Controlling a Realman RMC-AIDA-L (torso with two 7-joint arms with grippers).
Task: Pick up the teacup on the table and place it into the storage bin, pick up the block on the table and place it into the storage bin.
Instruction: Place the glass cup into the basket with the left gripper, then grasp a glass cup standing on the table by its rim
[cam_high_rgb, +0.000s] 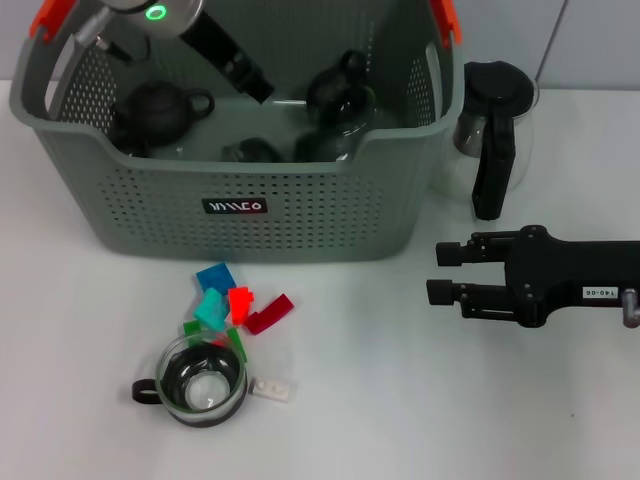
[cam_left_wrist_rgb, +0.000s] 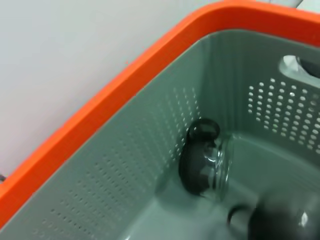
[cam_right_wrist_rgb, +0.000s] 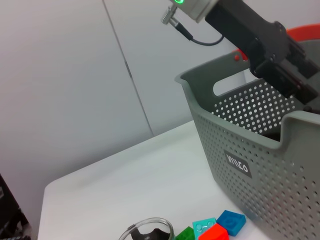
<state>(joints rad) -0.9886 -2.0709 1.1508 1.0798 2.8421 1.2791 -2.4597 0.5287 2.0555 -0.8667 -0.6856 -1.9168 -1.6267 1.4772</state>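
Observation:
The teacup (cam_high_rgb: 203, 381), clear glass with a black base and handle, stands on the white table near the front; its rim also shows in the right wrist view (cam_right_wrist_rgb: 148, 229). A cluster of coloured blocks (cam_high_rgb: 232, 310) lies just behind it, also seen in the right wrist view (cam_right_wrist_rgb: 216, 227); a white block (cam_high_rgb: 273, 389) lies beside the cup. The grey storage bin (cam_high_rgb: 240, 215) stands at the back. My left gripper (cam_high_rgb: 252, 82) reaches down inside the bin, above its floor. My right gripper (cam_high_rgb: 442, 272) is open and empty, held above the table to the right.
Inside the bin are a black teapot (cam_high_rgb: 158, 110) and glass cups with black bases (cam_high_rgb: 338, 100), one also in the left wrist view (cam_left_wrist_rgb: 204, 162). A glass coffee pot (cam_high_rgb: 495, 125) with a black handle stands right of the bin, behind my right gripper.

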